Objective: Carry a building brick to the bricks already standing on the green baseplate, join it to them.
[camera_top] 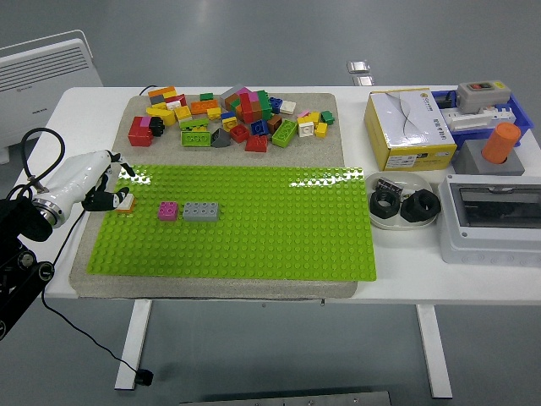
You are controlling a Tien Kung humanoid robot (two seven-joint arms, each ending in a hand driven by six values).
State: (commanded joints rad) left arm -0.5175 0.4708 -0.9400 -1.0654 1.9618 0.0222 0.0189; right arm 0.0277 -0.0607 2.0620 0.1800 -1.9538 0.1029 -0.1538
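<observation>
Although printing shows on the yellow box (pixel 412 128) at the table's right, it is too small to read. At the left end of the green baseplate (pixel 254 224), the left hand (pixel 101 188) has its dark fingers curled onto a small white and orange brick (pixel 126 203), which they partly hide. Just right of it stand a pink brick (pixel 168 211) and a grey brick (pixel 201 211), side by side with a small gap between them. Loose bricks (pixel 232 118) lie heaped beyond the plate. Two black rings sit in a white dish (pixel 404 206). An orange cylinder (pixel 501 143) tops a grey block beside a grey switch box (pixel 490 216), cut off at the edge.
</observation>
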